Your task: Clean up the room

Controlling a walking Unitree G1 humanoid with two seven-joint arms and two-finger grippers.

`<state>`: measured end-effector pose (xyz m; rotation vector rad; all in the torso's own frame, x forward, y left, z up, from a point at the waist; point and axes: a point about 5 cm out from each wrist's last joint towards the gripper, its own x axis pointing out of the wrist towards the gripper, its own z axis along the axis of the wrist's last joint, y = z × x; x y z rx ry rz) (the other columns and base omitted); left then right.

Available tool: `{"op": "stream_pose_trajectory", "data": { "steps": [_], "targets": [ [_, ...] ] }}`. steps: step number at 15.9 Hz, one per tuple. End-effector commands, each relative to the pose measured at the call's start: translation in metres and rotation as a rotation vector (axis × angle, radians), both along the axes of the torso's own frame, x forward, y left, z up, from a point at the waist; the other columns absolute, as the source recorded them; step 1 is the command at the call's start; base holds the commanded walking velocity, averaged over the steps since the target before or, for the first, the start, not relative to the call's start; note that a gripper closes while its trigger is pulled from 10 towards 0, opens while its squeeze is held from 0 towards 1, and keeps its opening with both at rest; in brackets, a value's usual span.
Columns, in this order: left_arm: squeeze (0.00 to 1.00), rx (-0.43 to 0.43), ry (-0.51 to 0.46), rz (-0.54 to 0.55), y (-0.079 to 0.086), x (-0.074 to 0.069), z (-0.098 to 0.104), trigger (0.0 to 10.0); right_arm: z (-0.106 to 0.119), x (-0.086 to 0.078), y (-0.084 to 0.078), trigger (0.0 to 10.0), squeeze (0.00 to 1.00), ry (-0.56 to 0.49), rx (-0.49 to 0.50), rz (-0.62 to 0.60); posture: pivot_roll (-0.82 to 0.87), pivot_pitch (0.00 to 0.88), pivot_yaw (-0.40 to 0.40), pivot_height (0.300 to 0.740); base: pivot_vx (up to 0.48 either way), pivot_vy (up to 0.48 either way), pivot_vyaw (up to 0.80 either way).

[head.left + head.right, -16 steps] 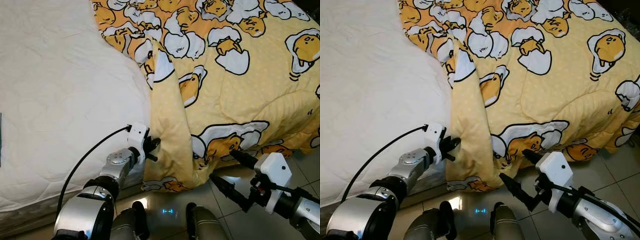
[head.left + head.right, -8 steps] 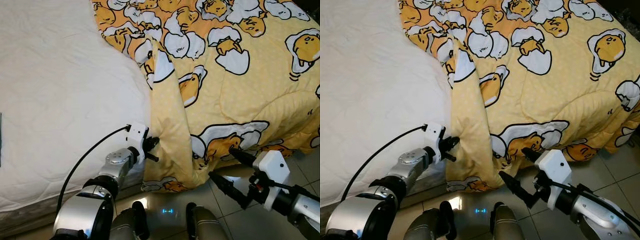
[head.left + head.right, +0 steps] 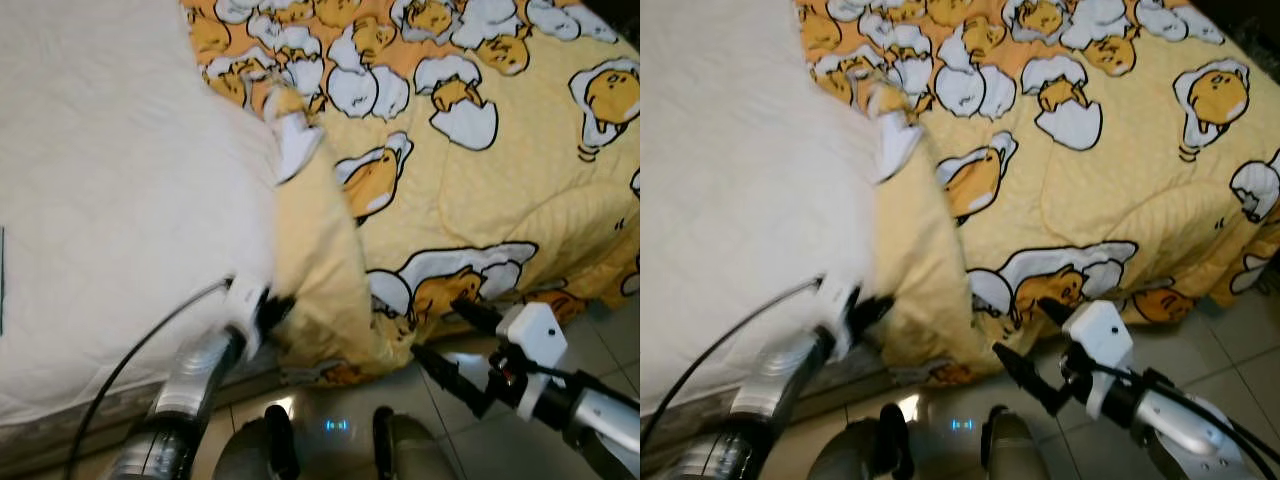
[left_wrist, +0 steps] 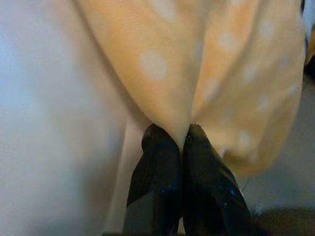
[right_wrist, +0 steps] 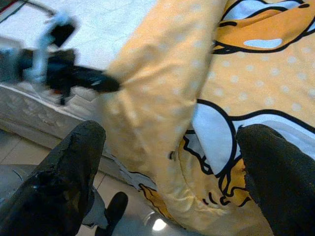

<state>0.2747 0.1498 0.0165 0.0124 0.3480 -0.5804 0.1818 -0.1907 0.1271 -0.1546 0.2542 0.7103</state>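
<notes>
A yellow blanket (image 3: 480,170) printed with egg cartoons covers the right part of the bed, and its folded edge (image 3: 320,260) hangs down over the bed's near side. My left gripper (image 3: 278,312) is shut on that hanging edge, at the seam with the white mattress (image 3: 120,200). In the left wrist view both fingers (image 4: 160,167) pinch a fold of dotted yellow cloth (image 4: 197,73). My right gripper (image 3: 450,335) stands open above the blanket's near edge, well above the floor, with nothing between its fingers (image 5: 74,162).
The bare white mattress fills the left of the bed. Grey floor tiles (image 3: 600,330) lie at the lower right beside the bed corner. My own legs (image 3: 330,440) show at the bottom centre.
My left gripper has pulled the blanket's hanging edge leftward over the mattress side; the fold now leans left and is blurred. The right gripper has barely shifted.
</notes>
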Motion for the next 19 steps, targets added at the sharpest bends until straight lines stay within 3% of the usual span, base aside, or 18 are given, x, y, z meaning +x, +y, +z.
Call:
{"op": "stream_pose_trajectory", "data": {
  "steps": [1, 2, 7, 13, 14, 15, 16, 19],
  "targets": [
    [0.00, 0.022, 0.005, 0.014, 0.002, -0.013, 0.000, 0.0, -0.006, -0.002, 0.000, 10.0, 0.00, 0.015, 0.004, 0.000, -0.25, 0.181, 0.076, 0.740, 0.000, 0.000, 0.00],
    [0.00, 0.049, -0.001, 0.053, 0.007, -0.029, -0.001, 0.0, -0.012, -0.001, 0.000, 10.0, 0.00, 0.020, 0.007, 0.000, -0.23, 0.172, 0.071, 0.740, 0.000, 0.000, 0.00],
    [0.00, 0.148, 0.033, 0.078, 0.018, -0.044, -0.003, 0.0, -0.016, 0.003, 0.005, 10.0, 0.00, 0.012, 0.011, 0.024, -0.21, 0.161, 0.065, 0.740, 0.000, 0.000, 0.00],
    [0.00, 0.263, 0.184, -0.094, 0.009, -0.065, -0.018, 0.0, -0.016, 0.004, 0.011, 10.0, 0.00, 0.001, -0.004, 0.037, -0.22, 0.170, 0.069, 0.740, 0.000, 0.000, 0.00],
    [0.00, 0.284, 0.196, -0.105, 0.008, -0.065, -0.020, 3.0, -0.016, 0.004, 0.012, 10.0, 0.00, 0.000, -0.004, 0.036, -0.22, 0.171, 0.070, 0.740, 0.000, 0.000, 0.00],
    [0.00, 0.298, 0.200, -0.090, 0.008, -0.064, -0.020, 10.0, -0.016, 0.005, 0.013, 10.0, 0.00, 0.000, -0.002, 0.036, -0.22, 0.169, 0.072, 0.740, 0.000, 0.000, 0.00],
    [0.96, 0.251, 0.197, -0.064, 0.007, -0.059, -0.017, 10.0, -0.016, 0.007, 0.014, 10.0, 0.00, -0.006, -0.006, 0.043, -0.22, 0.165, 0.071, 0.740, 0.000, 0.000, 0.00],
    [1.00, 0.228, 0.191, -0.076, 0.005, -0.056, -0.012, 10.0, -0.017, 0.009, 0.015, 10.0, 0.00, -0.010, -0.007, 0.041, -0.22, 0.157, 0.068, 0.740, 0.000, 0.000, 0.00]
  ]
}}
